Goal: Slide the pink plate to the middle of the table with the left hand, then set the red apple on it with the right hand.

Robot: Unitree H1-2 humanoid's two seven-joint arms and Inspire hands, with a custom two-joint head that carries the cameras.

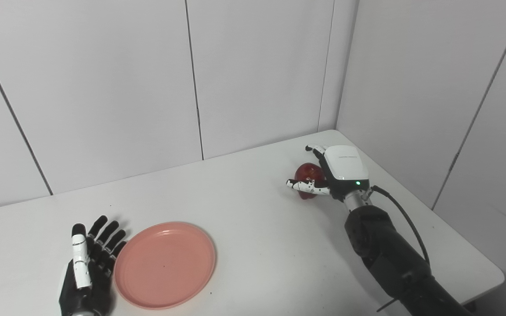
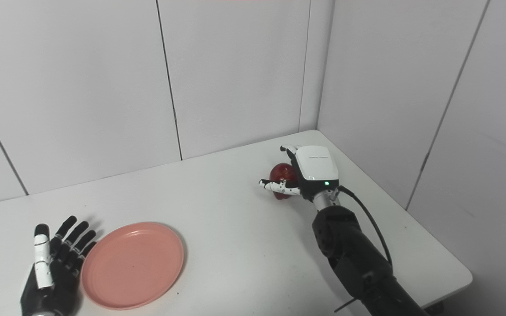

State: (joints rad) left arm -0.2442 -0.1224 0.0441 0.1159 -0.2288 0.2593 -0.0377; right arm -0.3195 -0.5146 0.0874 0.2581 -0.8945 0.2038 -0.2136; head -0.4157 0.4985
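Pick-up step: right hand [image 1: 338, 171] curled around red apple [image 1: 308, 174], far right of pink plate [image 1: 165, 264] near table [image 1: 253, 210] corner; left hand [image 1: 88, 267] flat, empty, fingers spread, touching plate's left rim; next, lift and carry to plate.

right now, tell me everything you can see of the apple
The apple is dark red and glossy, with a small highlight on top. It sits on the white table near the far right corner, well away from the plate. The right hand wraps it, thumb across the near side and fingers behind, hiding its right half. It is not lifted yet.
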